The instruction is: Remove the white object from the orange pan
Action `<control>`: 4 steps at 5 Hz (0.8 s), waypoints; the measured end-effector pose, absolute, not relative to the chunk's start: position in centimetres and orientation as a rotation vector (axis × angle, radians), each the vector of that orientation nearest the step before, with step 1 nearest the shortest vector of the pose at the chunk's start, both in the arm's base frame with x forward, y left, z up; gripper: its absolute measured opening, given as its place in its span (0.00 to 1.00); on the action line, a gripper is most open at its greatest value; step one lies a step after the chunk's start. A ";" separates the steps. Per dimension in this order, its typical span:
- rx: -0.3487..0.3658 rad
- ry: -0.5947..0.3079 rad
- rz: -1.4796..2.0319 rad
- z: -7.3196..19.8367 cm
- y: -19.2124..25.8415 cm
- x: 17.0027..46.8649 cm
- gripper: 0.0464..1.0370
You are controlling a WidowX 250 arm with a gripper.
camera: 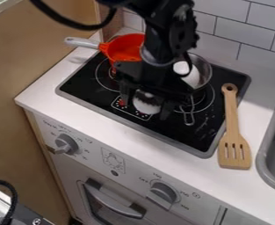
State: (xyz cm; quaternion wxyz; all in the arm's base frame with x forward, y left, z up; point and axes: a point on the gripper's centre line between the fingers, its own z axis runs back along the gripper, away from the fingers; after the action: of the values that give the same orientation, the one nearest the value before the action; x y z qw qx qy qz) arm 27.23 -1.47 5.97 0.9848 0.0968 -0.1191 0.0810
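Note:
The gripper (146, 104) is over the front middle of the black stovetop, its fingers on either side of a white object (146, 103) and closed against it. This white object is outside the orange pan, nearer the stove's front edge; whether it touches the stovetop I cannot tell. Behind and to the left, the orange pan (125, 46) sits on the back left of the stove with its grey handle pointing left. The arm covers part of the pan's right side.
A metal pan (203, 70) holding another white item (187, 74) stands right of the arm, its handle toward the front. The wooden spatula (232, 127) lies along the stove's right edge. Farther right is a grey sink (273, 151); a tiled wall (245, 26) rises behind.

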 end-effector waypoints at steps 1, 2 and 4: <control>0.211 -0.225 0.175 5.3 -1.6 26.4 0.82; 0.233 -0.220 0.169 4.7 -1.2 25.7 0.82; 0.213 -0.210 0.174 2.9 0.3 24.3 0.82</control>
State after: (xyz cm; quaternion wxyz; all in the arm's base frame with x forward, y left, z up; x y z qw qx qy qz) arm 24.28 0.31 2.92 0.9851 0.1061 -0.1044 0.0866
